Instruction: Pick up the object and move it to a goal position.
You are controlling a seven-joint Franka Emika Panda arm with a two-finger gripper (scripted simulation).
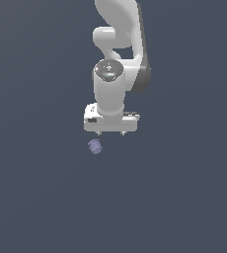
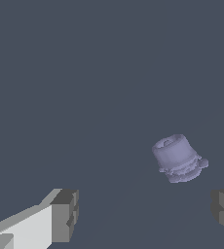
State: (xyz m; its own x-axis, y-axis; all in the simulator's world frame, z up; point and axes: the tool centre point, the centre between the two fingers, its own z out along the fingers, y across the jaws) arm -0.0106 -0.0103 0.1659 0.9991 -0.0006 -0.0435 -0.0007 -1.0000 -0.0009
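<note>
I'm seeing the purple cylinder [image 2: 178, 158] lying tilted on the bare desk [image 1: 184, 197], flange angled downward, just beside my claw [image 1: 110, 132], whose fingers [image 2: 65, 214] are spreading wide, gripping nothing.

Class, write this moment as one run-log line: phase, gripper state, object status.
phase: approach | gripper: open, empty | purple object: free on the surface, not between the fingers | grasp: not yet made

The white arm [image 1: 116, 59] reaches down from the top of the exterior view, its wrist vertical and the hand [image 1: 110, 133] pointing straight down; the two fingers [image 2: 65, 214] stand wide apart, with nothing between them
</note>
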